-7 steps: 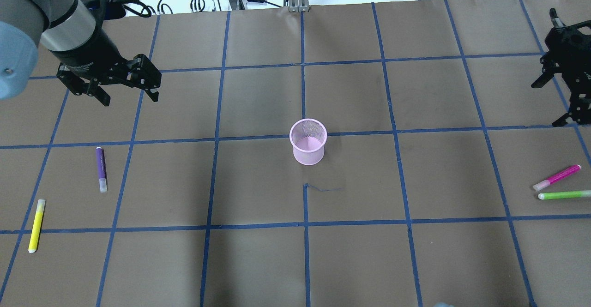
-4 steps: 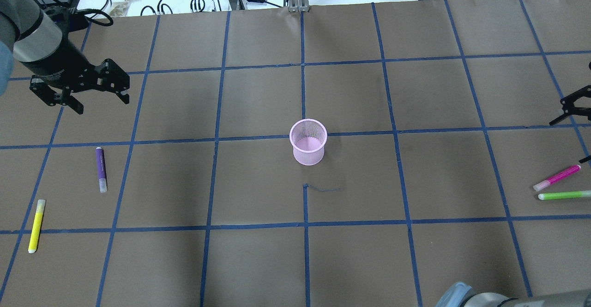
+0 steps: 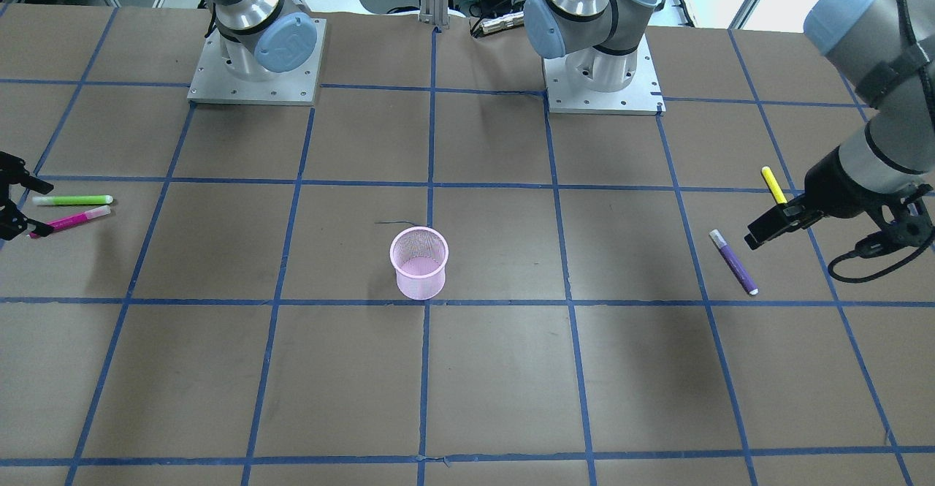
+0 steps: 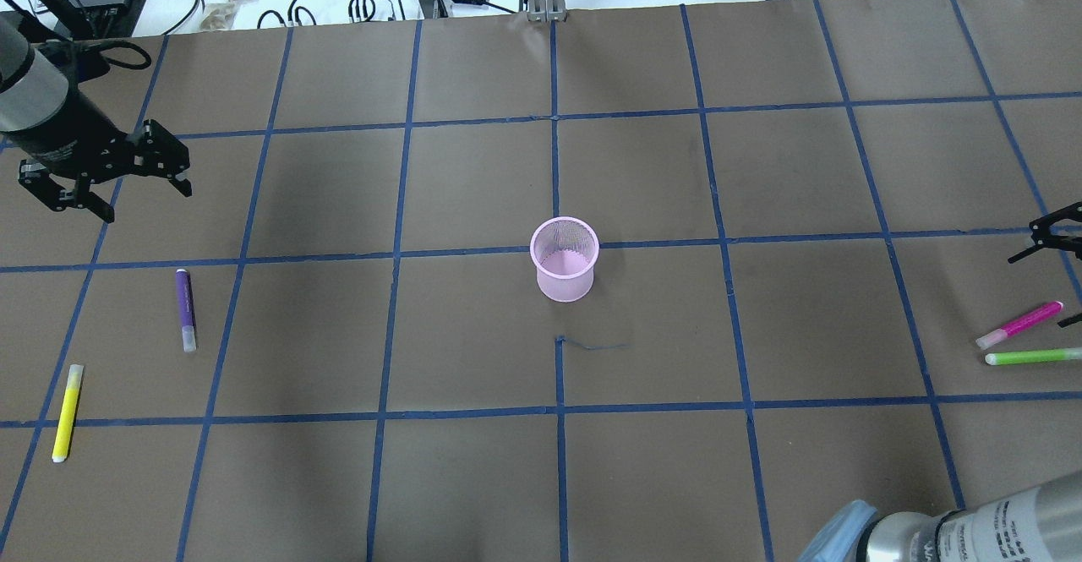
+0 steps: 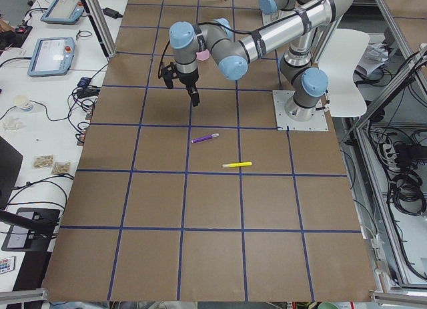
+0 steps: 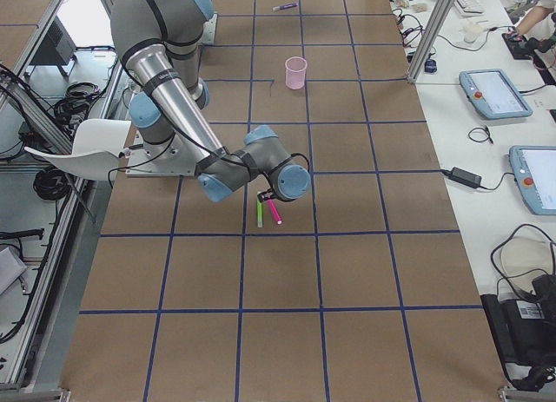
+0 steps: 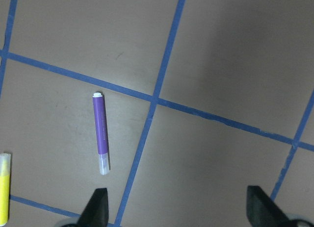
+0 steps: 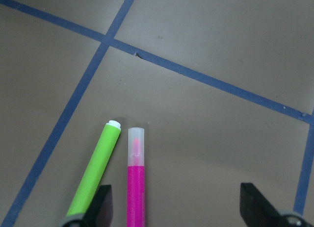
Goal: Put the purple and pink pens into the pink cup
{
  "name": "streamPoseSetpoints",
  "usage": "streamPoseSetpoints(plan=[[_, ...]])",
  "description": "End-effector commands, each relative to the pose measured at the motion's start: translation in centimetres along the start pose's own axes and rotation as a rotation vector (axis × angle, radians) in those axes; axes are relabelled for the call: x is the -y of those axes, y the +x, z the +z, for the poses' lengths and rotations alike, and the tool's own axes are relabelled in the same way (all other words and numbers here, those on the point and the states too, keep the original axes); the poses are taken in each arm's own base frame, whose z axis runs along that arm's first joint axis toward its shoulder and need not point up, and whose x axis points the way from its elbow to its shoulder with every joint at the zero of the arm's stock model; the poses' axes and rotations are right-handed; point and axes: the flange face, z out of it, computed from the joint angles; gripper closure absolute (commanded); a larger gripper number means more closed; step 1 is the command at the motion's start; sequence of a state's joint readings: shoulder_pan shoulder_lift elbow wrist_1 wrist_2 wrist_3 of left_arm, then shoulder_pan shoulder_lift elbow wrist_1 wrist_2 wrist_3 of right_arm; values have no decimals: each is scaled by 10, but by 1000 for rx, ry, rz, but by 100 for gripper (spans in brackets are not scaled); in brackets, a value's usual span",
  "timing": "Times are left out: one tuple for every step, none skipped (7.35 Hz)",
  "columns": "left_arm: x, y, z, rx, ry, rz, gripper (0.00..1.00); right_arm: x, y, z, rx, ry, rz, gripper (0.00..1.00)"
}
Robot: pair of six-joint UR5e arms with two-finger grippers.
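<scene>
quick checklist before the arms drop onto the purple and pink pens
1. Left gripper open: ok, jaws wide apart in its wrist view.
2. Right gripper open: ok, jaws wide apart.
3. Purple pen free to grasp: ok, it lies flat and alone, the yellow pen well apart from it.
4. Pink pen free to grasp: not ok, the green pen lies close alongside it.
5. Jaws centred over the pens: not ok, in each wrist view the pen sits off toward one finger.
6. Pink cup ready: ok, upright, mouth open, looks empty.
</scene>
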State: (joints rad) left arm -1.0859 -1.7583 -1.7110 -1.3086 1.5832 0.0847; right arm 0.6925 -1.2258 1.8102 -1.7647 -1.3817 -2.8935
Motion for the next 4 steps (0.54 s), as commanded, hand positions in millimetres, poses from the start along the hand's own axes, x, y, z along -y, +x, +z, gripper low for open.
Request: streamPoseSetpoints(plan=[[24, -34, 51, -3, -4, -51, 0, -12, 1, 7, -7, -18, -23, 11], [22, -33, 72, -5, -10, -55, 0, -22, 5, 10, -34, -30, -42, 11], [18, -32, 93, -2, -1, -49, 0, -28, 6, 17, -38, -20, -43, 11], [18, -34, 109, 7, -1, -51, 0, -32, 6, 21, -39, -23, -53, 11]])
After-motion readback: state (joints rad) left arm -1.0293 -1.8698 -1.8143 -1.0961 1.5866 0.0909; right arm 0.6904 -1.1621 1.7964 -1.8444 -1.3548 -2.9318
